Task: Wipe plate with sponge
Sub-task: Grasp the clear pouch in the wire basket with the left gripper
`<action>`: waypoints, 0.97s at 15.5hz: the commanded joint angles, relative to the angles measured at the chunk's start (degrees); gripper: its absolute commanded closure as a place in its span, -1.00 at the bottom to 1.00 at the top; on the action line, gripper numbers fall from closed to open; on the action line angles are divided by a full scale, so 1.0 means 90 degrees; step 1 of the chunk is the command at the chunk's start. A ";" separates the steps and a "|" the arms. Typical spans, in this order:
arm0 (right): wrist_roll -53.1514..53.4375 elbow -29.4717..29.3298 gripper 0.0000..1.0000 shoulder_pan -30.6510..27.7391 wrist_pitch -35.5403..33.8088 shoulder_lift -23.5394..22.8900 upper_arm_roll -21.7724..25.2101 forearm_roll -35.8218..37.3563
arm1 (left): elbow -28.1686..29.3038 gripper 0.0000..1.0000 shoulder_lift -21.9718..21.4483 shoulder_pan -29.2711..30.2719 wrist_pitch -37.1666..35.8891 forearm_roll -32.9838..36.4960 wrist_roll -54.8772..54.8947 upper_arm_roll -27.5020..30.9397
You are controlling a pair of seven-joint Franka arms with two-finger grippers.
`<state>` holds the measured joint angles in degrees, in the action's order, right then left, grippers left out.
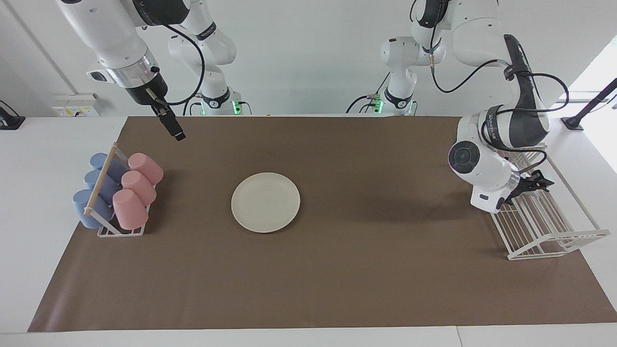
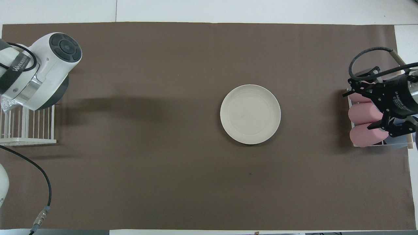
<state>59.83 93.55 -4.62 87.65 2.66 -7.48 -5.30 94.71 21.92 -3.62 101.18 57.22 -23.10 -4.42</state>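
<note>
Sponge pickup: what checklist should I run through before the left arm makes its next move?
1. Left gripper open, low over the wire rack: ok.
2. Sponge in the rack under that gripper: mostly hidden by the arm; whether the gripper touches it: cannot tell.
3. Plate flat on the mat, nothing on it: ok.
4. Right gripper open, moving in the air above the cups, away from the plate: ok.
5. Way from rack to plate: only bare mat between them: ok.
</note>
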 commanded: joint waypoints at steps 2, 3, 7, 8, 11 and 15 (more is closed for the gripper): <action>0.0167 0.0084 -1.00 -0.0033 0.0106 0.0114 -0.0047 -0.0085 | -0.0006 -0.86 0.0025 -0.0047 -0.0119 -0.0117 -0.0040 0.0041; 0.0255 0.0084 -1.00 -0.0014 0.0067 0.0114 -0.0125 -0.0085 | -0.0016 -0.74 0.0025 -0.0057 -0.0206 -0.0215 -0.0060 0.0041; 0.2185 -0.0023 -1.00 0.0600 0.0066 0.0114 -0.0223 -0.0105 | 0.0004 -0.72 0.0006 -0.0144 -0.0480 -0.0264 -0.0450 0.0041; 0.2557 -0.0082 -1.00 0.0747 0.0047 0.0105 -0.0223 -0.0095 | -0.0006 -0.73 0.0006 -0.0164 -0.0510 -0.0284 -0.0460 0.0041; 0.3330 -0.0141 -1.00 0.1147 0.0056 0.0105 -0.0233 -0.0105 | -0.0006 -0.73 0.0006 -0.0232 -0.0549 -0.0489 -0.0519 0.0041; 0.4093 -0.0190 -1.00 0.1577 0.0086 0.0114 -0.0233 -0.0095 | -0.0006 -0.52 -0.0004 -0.0223 -0.0549 -0.0450 -0.0509 0.0061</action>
<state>94.15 92.06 8.65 88.10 3.31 -9.59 -5.62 94.83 21.95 -5.04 97.19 53.65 -27.00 -4.48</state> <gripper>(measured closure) 0.000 0.163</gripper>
